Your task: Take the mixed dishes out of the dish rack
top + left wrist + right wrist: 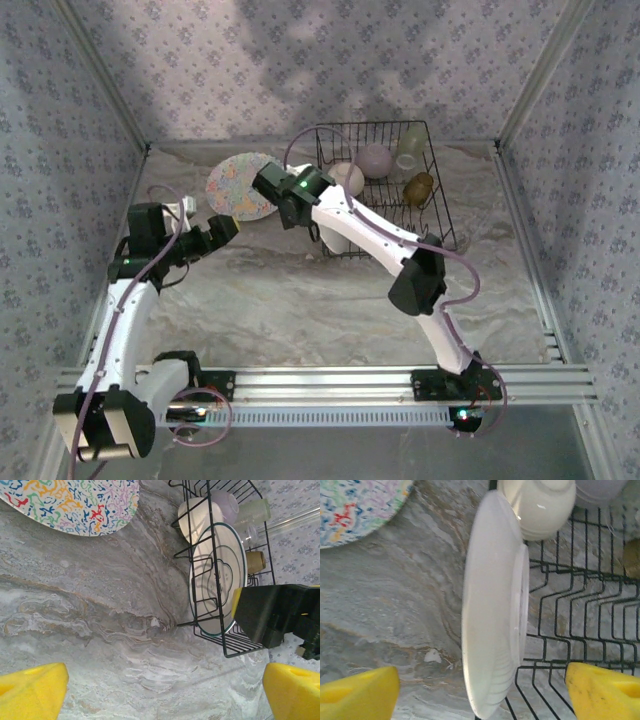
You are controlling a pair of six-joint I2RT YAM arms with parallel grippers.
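A robot test booth dressed as a kitchen: floral-papered panel walls (70,120), marble-look tabletop (300,300), aluminium rail (330,380).

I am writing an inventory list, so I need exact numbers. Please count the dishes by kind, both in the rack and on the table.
Plates: 2 (squiggle plate on the table, white plate standing in the dish rack)
Bowls: 2 (cream bowl, lilac bowl, both in the rack)
Cups: 3 (pale cup, clear glass, tan cup, all in the rack)
Total: 7
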